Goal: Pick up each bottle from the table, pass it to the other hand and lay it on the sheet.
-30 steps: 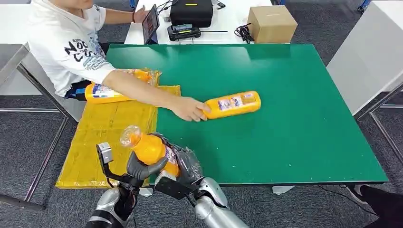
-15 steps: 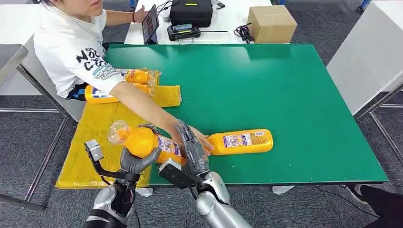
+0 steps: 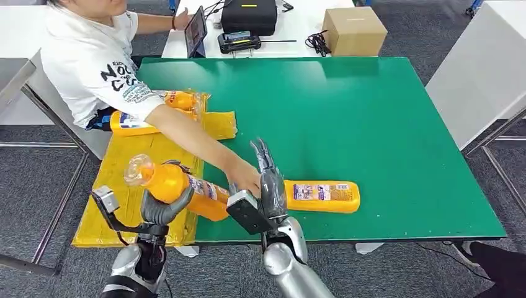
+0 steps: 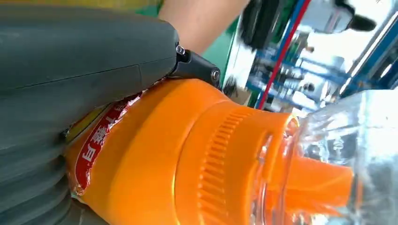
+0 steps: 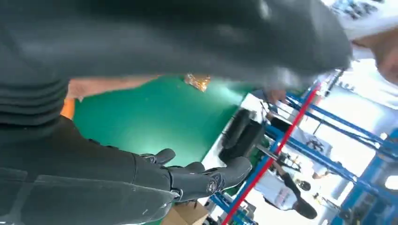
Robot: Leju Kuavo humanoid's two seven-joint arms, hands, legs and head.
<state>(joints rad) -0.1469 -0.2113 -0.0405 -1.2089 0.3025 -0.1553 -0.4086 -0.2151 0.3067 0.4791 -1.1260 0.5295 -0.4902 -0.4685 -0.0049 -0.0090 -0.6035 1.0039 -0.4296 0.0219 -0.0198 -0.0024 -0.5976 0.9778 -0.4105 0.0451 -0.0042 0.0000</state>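
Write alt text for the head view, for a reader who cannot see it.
The left robot hand holds an orange bottle over the edge of a yellow sheet, while the right robot hand is open beside it. A person's hand touches a second bottle lying on the green table; more bottles lie on the sheet.

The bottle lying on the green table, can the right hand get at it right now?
Probably not cleanly. The right hand is open right beside the lying bottle, but the person's hand rests at its near end, in the way.

Bottle (image 3: 321,195) on table (image 3: 384,124), right of sheet (image 3: 133,180).
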